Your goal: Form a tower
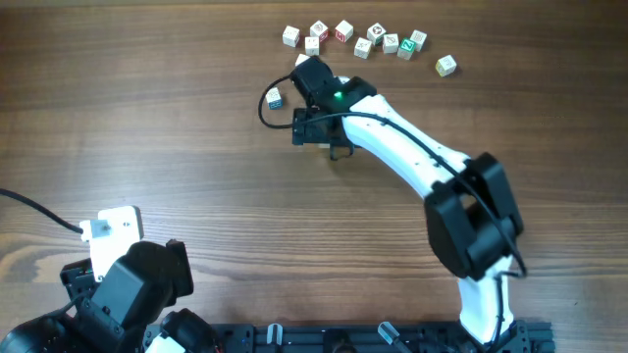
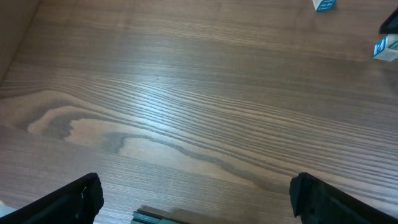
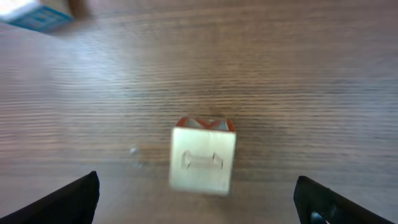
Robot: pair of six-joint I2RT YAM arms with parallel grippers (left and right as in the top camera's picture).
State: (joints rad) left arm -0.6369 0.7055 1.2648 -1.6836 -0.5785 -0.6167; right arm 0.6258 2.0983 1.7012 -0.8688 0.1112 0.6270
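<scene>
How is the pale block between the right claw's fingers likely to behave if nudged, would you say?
The block looks like stiff bare wood, so it is probably light and should not give when squeezed. Its flat faces and square edges suggest it would slide or tip, not roll.

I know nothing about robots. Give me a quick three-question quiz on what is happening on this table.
1. True or false: the right end effector is clamped on the whitish wooden cube with the red top.
2. Which arm reaches toward the row of loose whitish wooden cubes? A left, B right, C both.
3. Fill in: the left end effector holds ____.
Key: 1 false, its fingers stand open either side of that cube; 2 B; 3 nothing.
</scene>
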